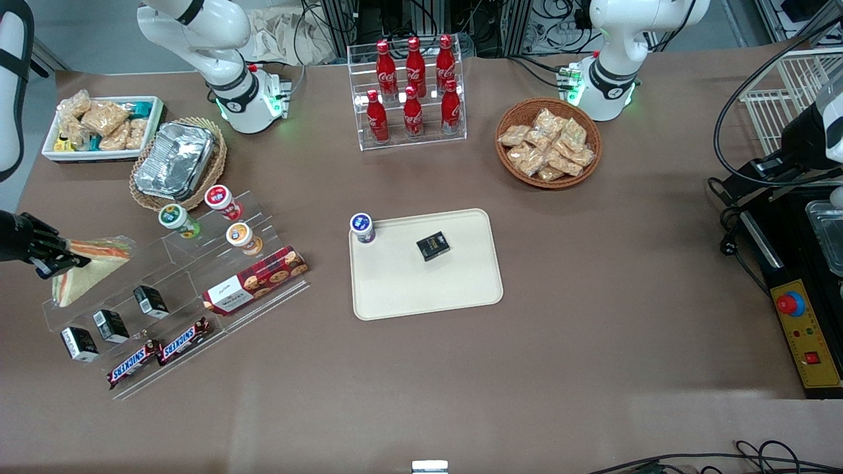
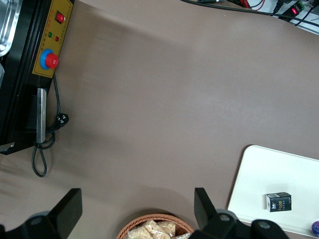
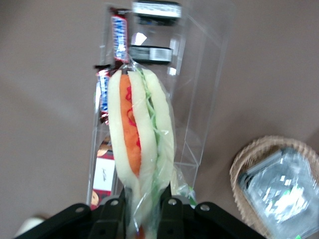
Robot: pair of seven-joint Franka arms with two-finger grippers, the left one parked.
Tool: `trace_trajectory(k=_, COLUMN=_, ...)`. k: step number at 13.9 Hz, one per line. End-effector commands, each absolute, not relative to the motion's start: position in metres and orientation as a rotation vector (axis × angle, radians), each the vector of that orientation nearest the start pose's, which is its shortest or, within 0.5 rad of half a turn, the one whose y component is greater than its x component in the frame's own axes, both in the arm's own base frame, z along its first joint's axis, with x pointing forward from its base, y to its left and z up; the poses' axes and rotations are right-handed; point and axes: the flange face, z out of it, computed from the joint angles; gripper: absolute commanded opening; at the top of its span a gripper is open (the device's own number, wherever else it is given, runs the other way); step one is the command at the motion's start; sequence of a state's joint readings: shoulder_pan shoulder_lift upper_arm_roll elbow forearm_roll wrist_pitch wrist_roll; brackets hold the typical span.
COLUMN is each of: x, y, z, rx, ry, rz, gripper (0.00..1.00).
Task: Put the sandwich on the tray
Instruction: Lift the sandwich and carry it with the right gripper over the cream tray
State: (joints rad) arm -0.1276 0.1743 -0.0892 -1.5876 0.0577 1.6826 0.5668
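My right gripper (image 1: 62,260) (image 3: 142,201) is shut on the sandwich (image 1: 89,266) (image 3: 140,144), a wrapped wedge of pale bread with orange and green filling. I hold it above the clear acrylic display steps (image 1: 178,289) at the working arm's end of the table. The cream tray (image 1: 428,289) (image 2: 264,174) lies flat near the table's middle, toward the parked arm from the sandwich. On the tray stand a small black box (image 1: 433,245) and a blue-lidded cup (image 1: 362,228).
The acrylic steps carry three lidded cups (image 1: 220,201), a red cookie box (image 1: 255,279), black boxes (image 1: 110,325) and Snickers bars (image 1: 158,352). A foil container (image 1: 174,160) in a wicker tray, a white bin (image 1: 99,128), a cola rack (image 1: 411,92) and a snack basket (image 1: 548,143) stand farther from the front camera.
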Motion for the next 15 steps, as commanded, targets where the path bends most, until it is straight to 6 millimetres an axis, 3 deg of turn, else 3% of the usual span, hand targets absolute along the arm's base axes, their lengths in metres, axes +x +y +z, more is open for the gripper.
trace_trajectory(k=1, x=0.606, y=-0.097, z=0.54, rx=-2.991, ry=0.826, rz=0.105, gripper=0.24)
trace_trajectory(k=5, x=0.613, y=-0.035, z=0.543, rx=-3.082, ry=0.083, rz=0.077, gripper=0.24)
trace_trajectory(k=7, x=0.614, y=0.023, z=0.545, rx=-3.079, ry=-0.329, rz=0.066, gripper=0.24)
trace_trajectory(k=8, x=0.614, y=0.041, z=0.542, rx=-3.069, ry=-0.494, rz=0.069, gripper=0.24)
trace_trajectory(k=12, x=0.601, y=0.167, z=0.53, rx=-3.027, ry=-0.912, rz=0.056, gripper=0.24)
trace_trajectory(k=15, x=0.591, y=0.254, z=0.5, rx=-2.975, ry=-1.125, rz=0.014, gripper=0.19)
